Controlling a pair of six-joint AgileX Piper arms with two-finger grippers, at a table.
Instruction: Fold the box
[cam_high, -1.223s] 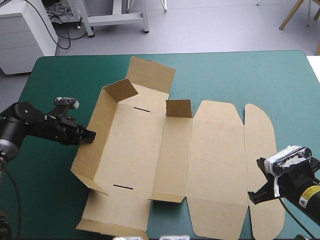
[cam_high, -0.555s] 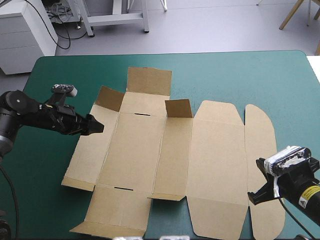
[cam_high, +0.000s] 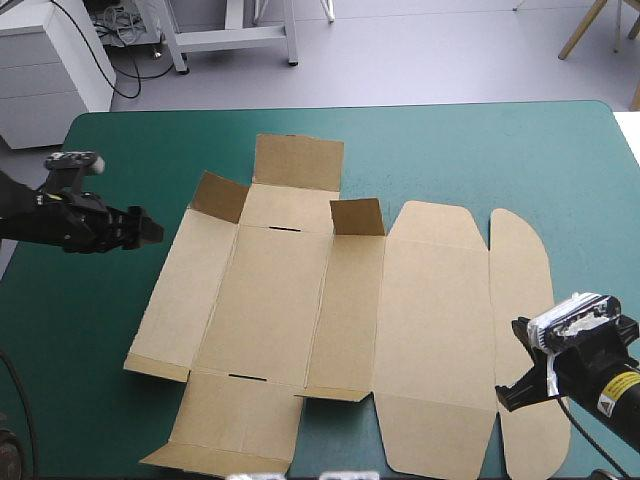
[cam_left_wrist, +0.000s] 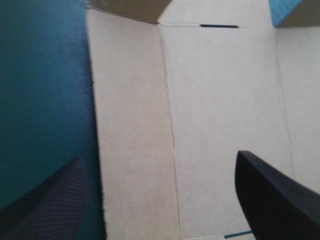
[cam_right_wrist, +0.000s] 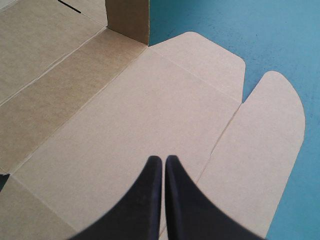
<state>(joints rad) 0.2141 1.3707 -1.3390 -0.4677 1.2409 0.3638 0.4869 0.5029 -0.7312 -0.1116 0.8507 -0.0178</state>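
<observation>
The brown box (cam_high: 330, 320) lies spread flat in the middle of the table. Two small flaps stand raised, one at its far left corner (cam_high: 220, 197) and one near the middle (cam_high: 357, 217). My left gripper (cam_high: 148, 229) hovers over the cover just left of the box's left panel. In the left wrist view that gripper (cam_left_wrist: 159, 160) is open, fingers (cam_left_wrist: 270, 195) wide apart with nothing between them, and the box's left panel (cam_left_wrist: 130, 100) lies ahead. My right gripper (cam_high: 508, 393) sits at the box's near right, by the rounded flap (cam_high: 520, 290). It is shut (cam_right_wrist: 163, 162) above the board (cam_right_wrist: 125, 115).
Teal-green cover (cam_high: 480, 150) shows between the box and the table's far edge, and a strip of it (cam_high: 90, 330) runs left of the box. The box's near flaps (cam_high: 230, 440) reach close to the table's front edge.
The box's left wall, standing raised earlier, has dropped flat. My left gripper has opened and drawn back to the left, off the box. The right arm has not moved.
</observation>
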